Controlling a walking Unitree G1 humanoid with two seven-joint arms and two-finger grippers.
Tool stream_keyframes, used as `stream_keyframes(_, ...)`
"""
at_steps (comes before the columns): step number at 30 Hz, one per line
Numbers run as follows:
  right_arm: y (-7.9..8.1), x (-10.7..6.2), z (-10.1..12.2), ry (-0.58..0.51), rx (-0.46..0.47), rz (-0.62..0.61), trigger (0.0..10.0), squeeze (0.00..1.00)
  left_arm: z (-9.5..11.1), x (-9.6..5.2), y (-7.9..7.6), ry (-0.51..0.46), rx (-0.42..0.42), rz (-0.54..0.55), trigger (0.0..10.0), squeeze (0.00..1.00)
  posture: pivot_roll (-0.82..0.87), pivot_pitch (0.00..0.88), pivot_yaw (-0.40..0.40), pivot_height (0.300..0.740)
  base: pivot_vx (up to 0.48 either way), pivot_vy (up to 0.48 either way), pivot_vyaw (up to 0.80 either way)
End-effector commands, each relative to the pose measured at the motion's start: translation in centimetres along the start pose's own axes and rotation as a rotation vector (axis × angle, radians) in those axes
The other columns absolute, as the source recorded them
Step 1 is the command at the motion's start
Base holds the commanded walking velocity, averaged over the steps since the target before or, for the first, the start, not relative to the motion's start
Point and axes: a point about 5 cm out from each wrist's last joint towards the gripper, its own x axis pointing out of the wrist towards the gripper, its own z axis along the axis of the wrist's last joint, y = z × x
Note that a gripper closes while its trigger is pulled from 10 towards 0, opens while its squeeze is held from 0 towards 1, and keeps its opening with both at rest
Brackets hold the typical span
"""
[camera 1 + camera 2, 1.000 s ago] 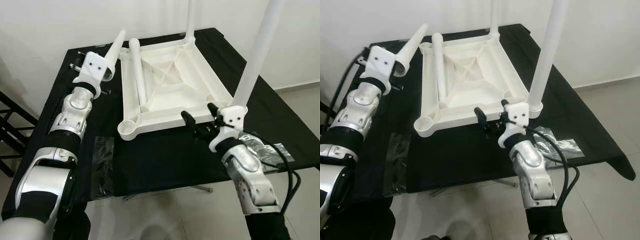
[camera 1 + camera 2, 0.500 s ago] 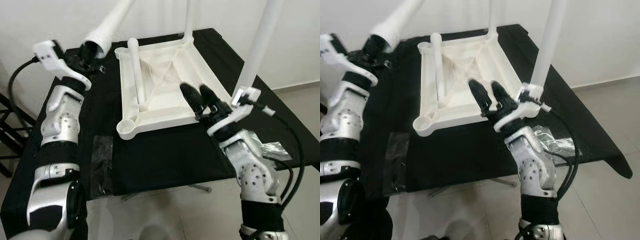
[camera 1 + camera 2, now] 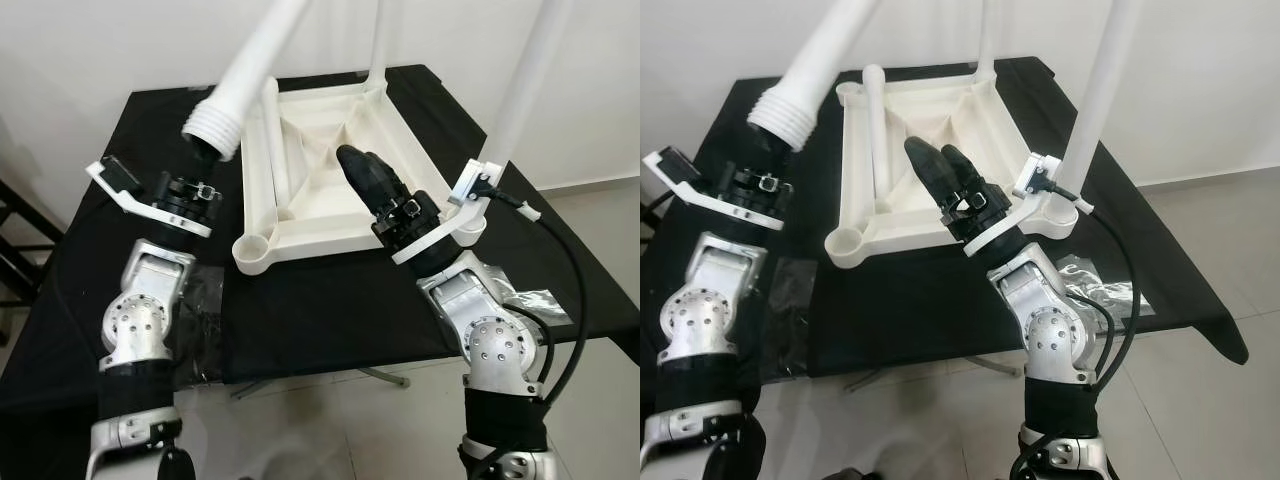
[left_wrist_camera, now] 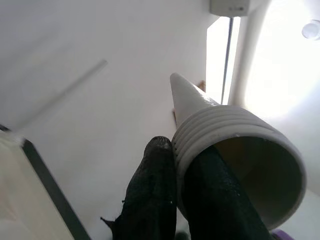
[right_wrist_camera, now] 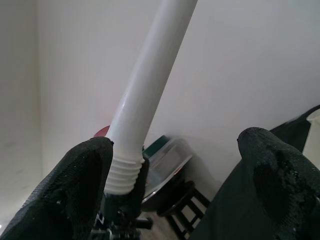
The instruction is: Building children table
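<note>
White plastic leg [image 3: 245, 75] | light, stiff, slick; hold near threads | left claw [image 3: 205, 152] pinching it | right claw [image 3: 372, 183] spread, empty

Both arms swing round from a second ago

The left end effector [image 3: 205, 155] now lifts its threaded leg [image 3: 245, 75] off the table, tip upward. The right end effector [image 3: 375, 185] now points over the tabletop frame [image 3: 300, 215].
</note>
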Motion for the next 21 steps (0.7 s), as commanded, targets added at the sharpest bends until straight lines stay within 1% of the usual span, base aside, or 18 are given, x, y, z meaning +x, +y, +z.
stream_keyframes(1, 1.1, 0.7, -0.1, 0.003, 0.030, 0.076, 10.0, 0.00, -0.5, -0.2, -0.9, 0.009, -0.058, -0.068, 0.0, 0.00, -0.04, 0.074, 0.017, 0.740, 0.000, 0.000, 0.00)
stream_keyframes(2, 1.1, 0.7, -0.1, 0.003, 0.030, 0.076, 10.0, 0.00, -0.5, -0.2, -0.9, 0.009, -0.058, -0.068, 0.0, 0.00, -0.04, 0.074, 0.017, 0.740, 0.000, 0.000, 0.00)
stream_keyframes(3, 1.4, 0.9, -0.4, 0.012, 0.053, 0.103, 10.0, 0.00, -1.0, -0.5, -1.3, 0.024, -0.087, -0.087, 0.0, 0.00, -0.03, 0.072, 0.014, 0.740, 0.000, 0.000, 0.00)
stream_keyframes(4, 1.4, 0.9, -0.4, 0.012, 0.053, 0.103, 10.0, 0.00, -1.0, -0.5, -1.3, 0.024, -0.087, -0.087, 0.0, 0.00, -0.03, 0.072, 0.014, 0.740, 0.000, 0.000, 0.00)
stream_keyframes(5, 1.6, 1.1, -0.5, 0.017, 0.069, 0.120, 10.0, 0.00, -1.3, -0.7, -1.4, 0.034, -0.104, -0.098, 0.0, 0.00, -0.02, 0.072, 0.013, 0.740, 0.000, 0.000, 0.00)
stream_keyframes(6, 1.6, 1.4, -0.8, 0.018, 0.110, 0.138, 10.0, 0.00, -1.4, -0.9, -2.0, 0.045, -0.133, -0.121, 0.0, 0.00, -0.01, 0.071, 0.002, 0.740, 0.000, 0.000, 0.00)
stream_keyframes(9, 1.5, 1.7, -1.0, 0.019, 0.138, 0.147, 10.0, 0.00, -1.5, -1.1, -2.4, 0.053, -0.151, -0.136, 0.0, 0.00, -0.01, 0.071, 0.001, 0.740, 0.000, 0.000, 0.00)
stream_keyframes(11, 1.4, 2.2, -1.3, 0.015, 0.185, 0.168, 10.0, 0.00, -1.9, -1.5, -3.1, 0.085, -0.174, -0.165, 0.0, 0.00, 0.00, 0.072, -0.006, 0.740, 0.000, 0.000, 0.00)
stream_keyframes(12, 1.4, 2.2, -1.3, 0.015, 0.185, 0.168, 10.0, 0.00, -1.9, -1.5, -3.1, 0.085, -0.174, -0.165, 0.0, 0.00, 0.00, 0.072, -0.006, 0.740, 0.000, 0.000, 0.00)
stream_keyframes(14, 1.6, 2.8, -1.4, 0.012, 0.205, 0.196, 10.0, 0.00, -2.4, -2.2, -3.7, 0.133, -0.190, -0.187, 0.0, 0.00, 0.00, 0.072, -0.007, 0.740, 0.000, 0.000, 0.00)
stream_keyframes(17, 1.7, 3.0, -1.3, 0.007, 0.206, 0.208, 10.0, 0.00, -2.6, -2.4, -3.8, 0.144, -0.193, -0.193, 0.0, 0.00, 0.00, 0.073, -0.006, 0.740, 0.000, 0.000, 0.00)
stream_keyframes(19, 2.2, 3.4, -0.6, -0.011, 0.209, 0.258, 10.0, 0.00, -2.9, -2.9, -4.0, 0.170, -0.210, -0.206, 0.0, 0.00, 0.00, 0.071, -0.008, 0.740, 0.000, 0.000, 0.00)
stream_keyframes(20, 2.2, 3.4, -0.6, -0.011, 0.209, 0.258, 10.0, 0.00, -2.9, -2.9, -4.0, 0.170, -0.210, -0.206, 0.0, 0.00, 0.00, 0.071, -0.008, 0.740, 0.000, 0.000, 0.00)
stream_keyframes(21, 2.4, 3.6, -0.4, -0.015, 0.212, 0.285, 10.0, 0.00, -3.1, -3.1, -4.1, 0.180, -0.219, -0.208, 0.0, 0.00, 0.00, 0.071, -0.008, 0.740, 0.000, 0.000, 0.00)
